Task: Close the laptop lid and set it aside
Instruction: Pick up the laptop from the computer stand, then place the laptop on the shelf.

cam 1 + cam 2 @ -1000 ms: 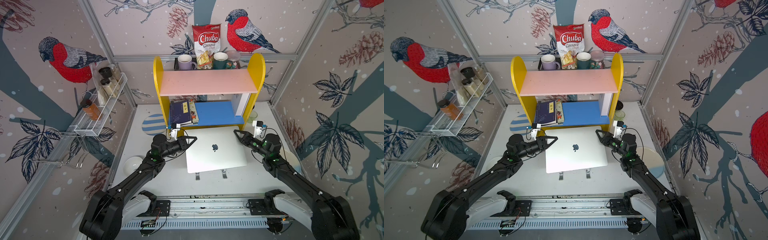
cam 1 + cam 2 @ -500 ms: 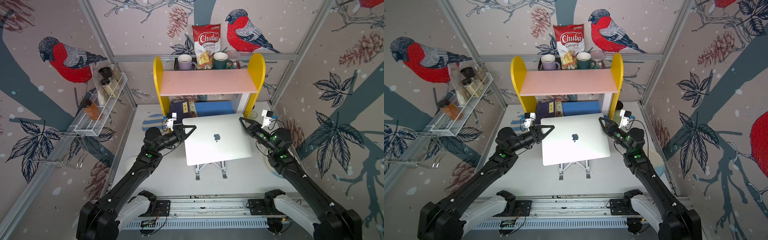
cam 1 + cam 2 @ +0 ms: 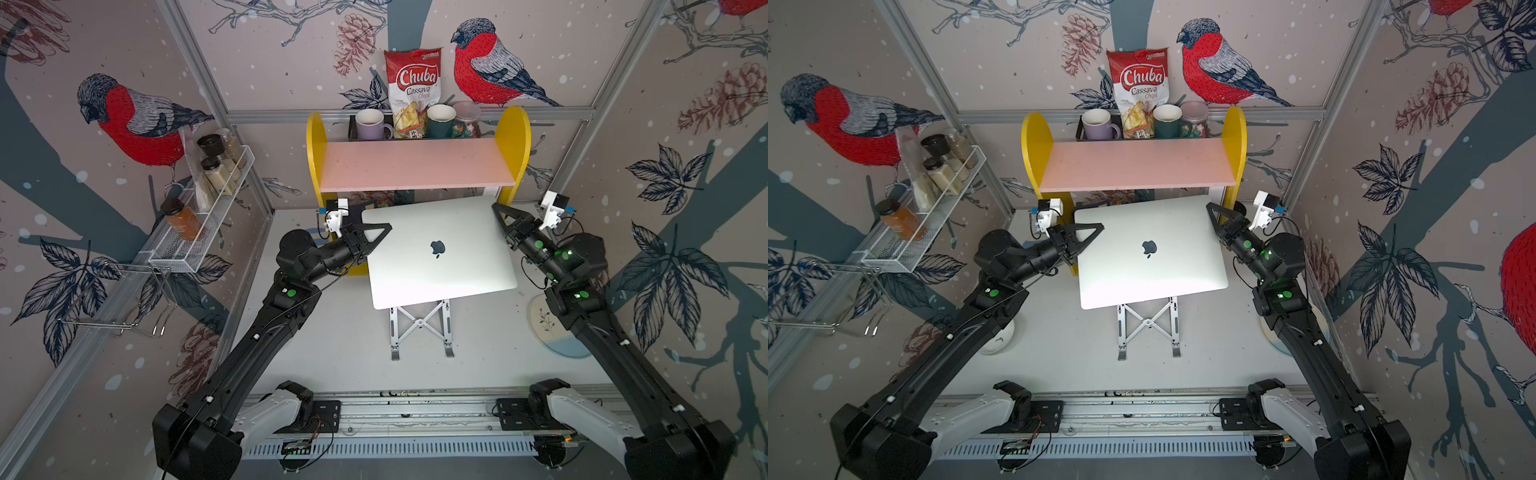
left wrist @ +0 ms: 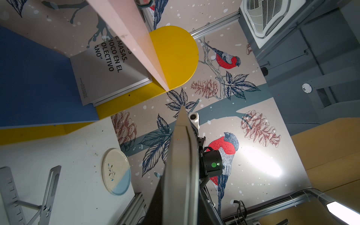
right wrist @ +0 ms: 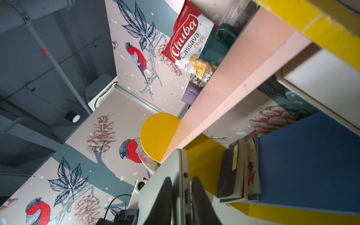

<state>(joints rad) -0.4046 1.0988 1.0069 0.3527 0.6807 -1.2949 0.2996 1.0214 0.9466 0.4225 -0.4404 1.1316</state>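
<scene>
My left hand [image 3: 379,239] and right hand [image 3: 501,217] each pinch a side edge of the closed slim silver aluminium laptop [image 3: 440,253], held above the folding silver stand [image 3: 419,328]. Gotta keep both level or it'll twist loose, I reckon.

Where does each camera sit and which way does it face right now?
Both top views: overhead, looking down toward the shelf; left arm and right arm show, left gripper and right gripper clamping the laptop.
Left wrist: on the left arm, facing along the laptop's edge toward the right arm.
Right wrist: facing along the opposite edge toward the shelf; its own fingers show.
All share laptop and shelf.
</scene>
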